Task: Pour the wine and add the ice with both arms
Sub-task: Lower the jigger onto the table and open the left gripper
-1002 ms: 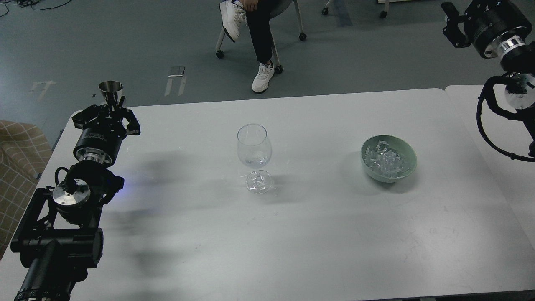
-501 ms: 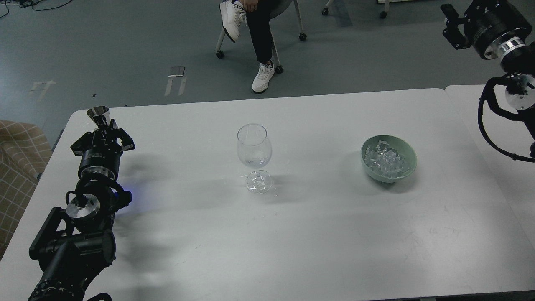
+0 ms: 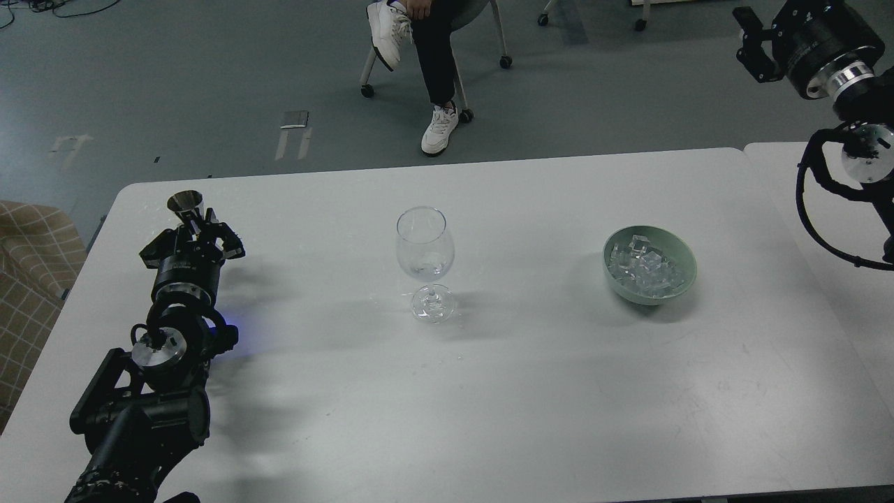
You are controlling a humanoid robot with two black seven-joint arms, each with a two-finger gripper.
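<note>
Left claw, gripping the metal cup, has lowered tableward; right claw unclear.

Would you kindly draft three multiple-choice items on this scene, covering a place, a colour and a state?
1. Where is the ice?
A. in the bowl
B. in the wine glass
C. loose on the table

2. What colour is the bowl?
A. red
B. pale green
C. black

3. What is the left gripper doing?
A. hanging open
B. gripping the glass stem
C. shut on a small metal cup

Answers: 1 A, the cubes are heaped inside the bowl; 2 B, its wall is pale green; 3 C, the metal cup sticks out of its fingers.
</note>
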